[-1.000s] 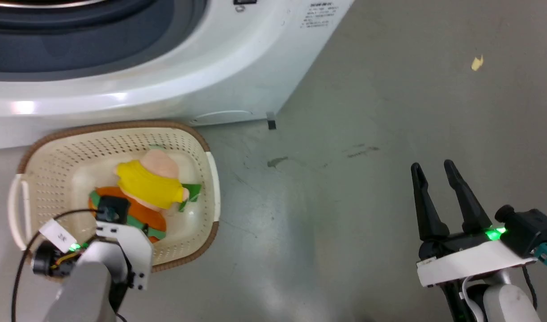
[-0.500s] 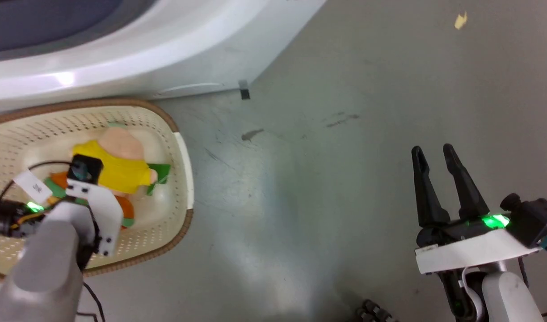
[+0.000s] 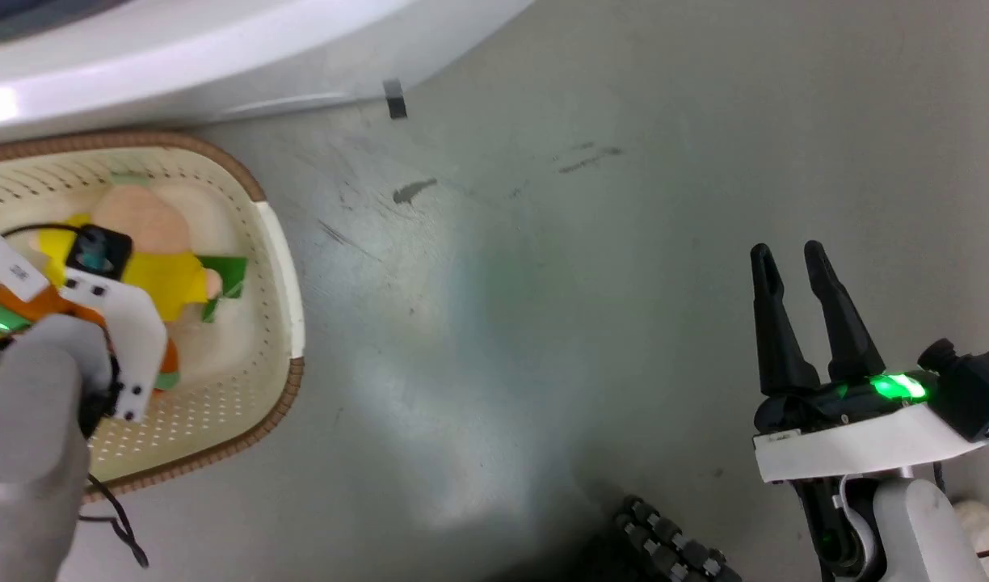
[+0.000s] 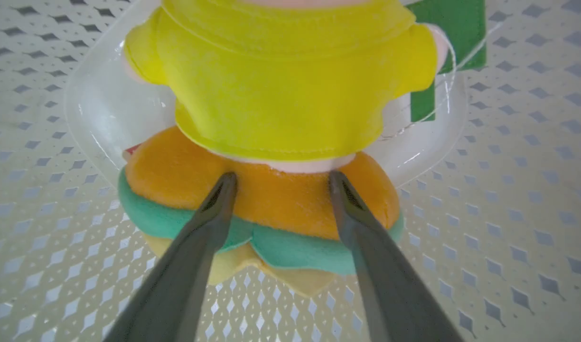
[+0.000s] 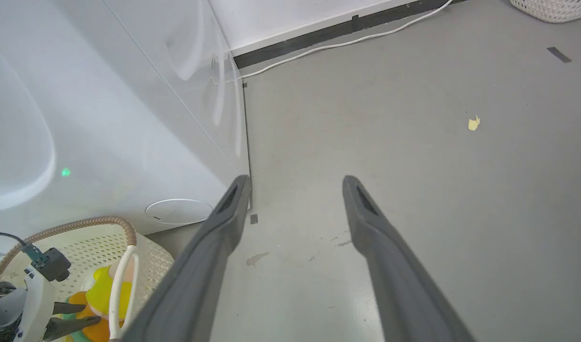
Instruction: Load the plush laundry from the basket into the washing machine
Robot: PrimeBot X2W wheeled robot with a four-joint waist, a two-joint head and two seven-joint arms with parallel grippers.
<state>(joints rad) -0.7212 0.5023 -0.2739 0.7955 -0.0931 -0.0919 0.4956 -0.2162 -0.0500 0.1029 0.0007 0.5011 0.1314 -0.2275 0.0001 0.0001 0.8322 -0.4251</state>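
the orange bun lies on the basket bottom, right between the tips of the left gripper. the yellow-shirted doll rests across its far half, just beyond them. the jaws stand apart, gripping nothing yet. closing here may catch the doll's hem along with the bun, or only skim the rounded top so the plush slips out on the lift. the right gripper, spread and empty, hangs well apart over the floor.

Two plush toys — orange bun, yellow-shirted doll — one brown-rimmed basket, one washing machine, one left hand, one right hand
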